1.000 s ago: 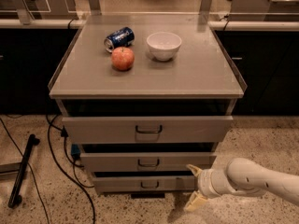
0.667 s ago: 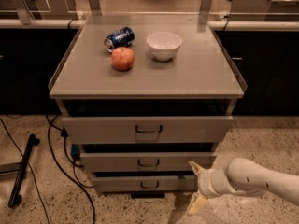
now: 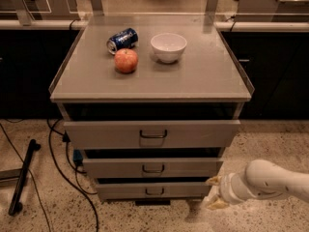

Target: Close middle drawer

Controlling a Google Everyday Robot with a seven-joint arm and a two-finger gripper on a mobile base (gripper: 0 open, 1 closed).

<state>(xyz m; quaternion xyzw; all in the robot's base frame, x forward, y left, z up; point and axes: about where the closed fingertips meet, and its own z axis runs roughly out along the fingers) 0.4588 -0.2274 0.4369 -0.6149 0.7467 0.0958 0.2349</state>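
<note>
the middle drawer (image 3: pixel 116 168) is the second of three in a grey cabinet (image 3: pixel 62 111). it stands pulled out a little, with a dark gap above its front. the top drawer (image 3: pixel 193 133) juts further forward over it, and the lowest drawer (image 3: pixel 120 191) sits just beneath. its long axis runs left to right across the view. the small dark handle (image 3: pixel 153 168) sits at the middle of the front.

the gripper (image 3: pixel 215 192) hangs low at the right, on the end of a pale arm (image 3: pixel 273 180) that reaches in from the right edge. its two yellowish fingertips (image 3: pixel 212 180) are spread apart, one above the other, and hold nothing. the upper tip lies just beside the lower right corner of the middle drawer's front. the rest of the gripper is level with the lowest drawer. whether it touches the metal i cannot tell.

so the drawer lies up and to the left of the gripper, and the push has to go straight back into the cabinet. from here the gripper probably needs to rise a little and move left onto the flat front. a push at the far right end could twist the drawer on its runners.

on the worktop (image 3: pixel 203 81) an apple (image 3: pixel 126 60), a blue can (image 3: pixel 122 39) lying on its side and a white bowl (image 3: pixel 168 47) sit well away from the job.
</note>
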